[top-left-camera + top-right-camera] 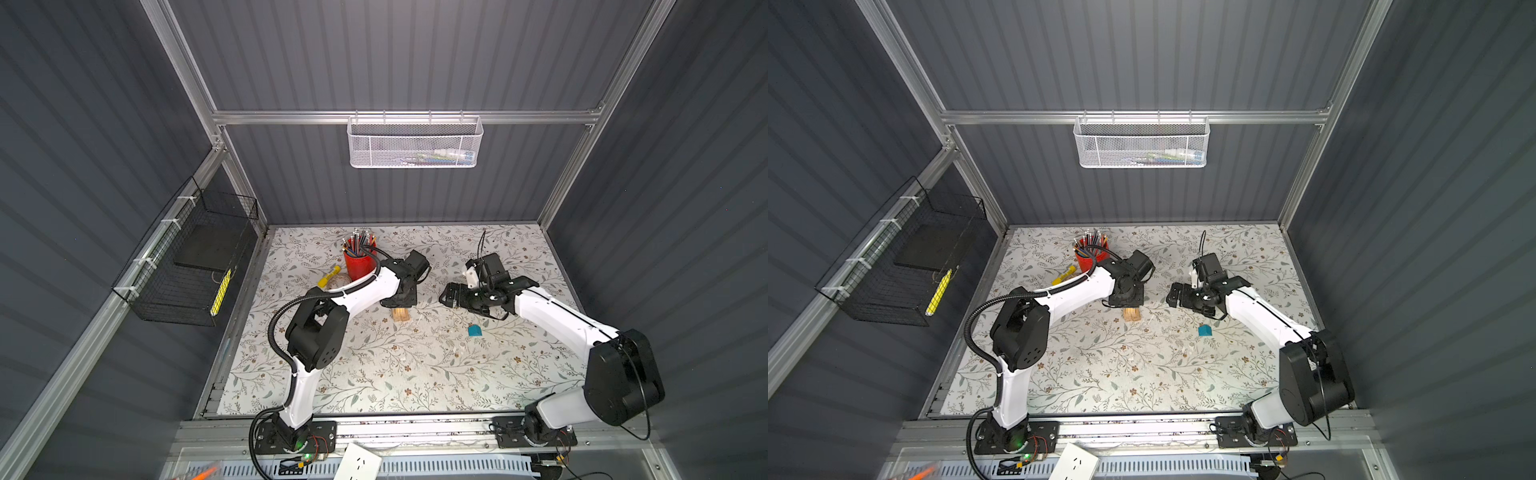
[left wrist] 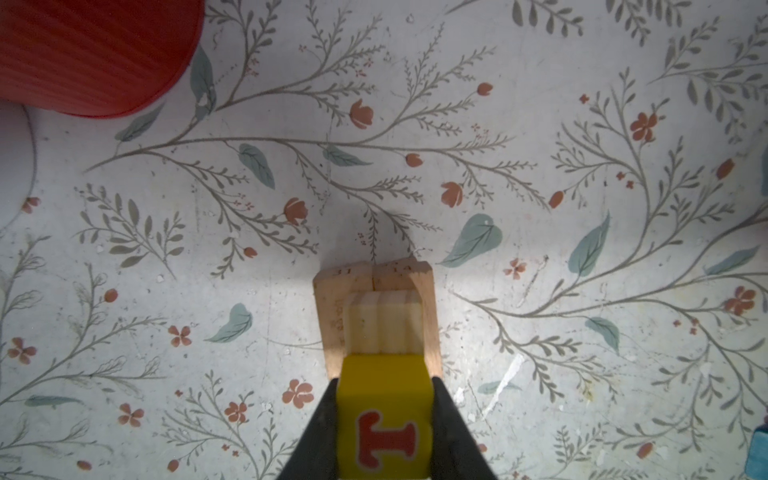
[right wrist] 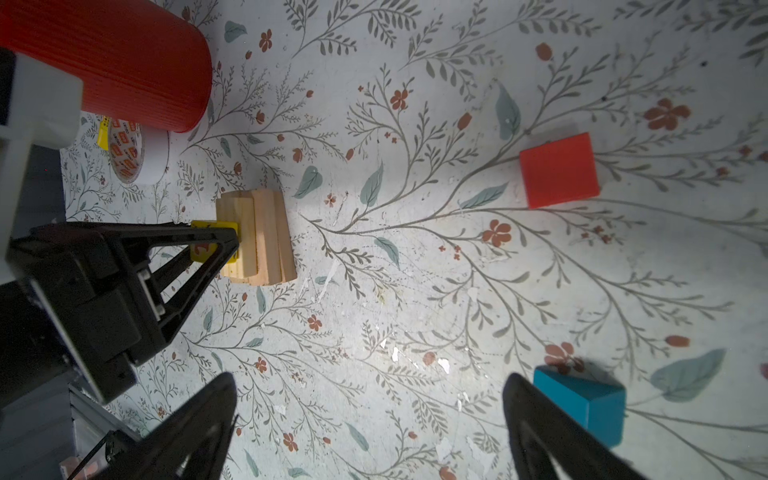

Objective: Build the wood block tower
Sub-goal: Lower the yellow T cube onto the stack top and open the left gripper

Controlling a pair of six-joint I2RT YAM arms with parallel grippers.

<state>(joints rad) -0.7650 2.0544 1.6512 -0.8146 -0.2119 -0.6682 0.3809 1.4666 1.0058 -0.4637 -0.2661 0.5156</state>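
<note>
The plank stack (image 1: 401,314) stands mid-table, on the near side of the red pencil cup (image 1: 357,266). It is light, smooth wood, likely to topple at a nudge, so load it from above; the red block (image 3: 559,170) and teal block (image 1: 474,330), loose to its right, suit a pinch across flat faces. The left gripper (image 2: 384,382) pinches the small yellow block (image 2: 382,419) by its sides over the stack, and the right gripper (image 3: 370,386) hangs spread, empty. Only the right wrist view shows the red block, hidden under the right arm (image 1: 557,320) in both top views.

We see planks (image 2: 386,324) of bare matt wood, grain showing, and a smoothly painted yellow block (image 2: 382,390). The red cup (image 2: 91,54) is ribbed plastic; the bench (image 2: 540,291) covering looks scuffed.
</note>
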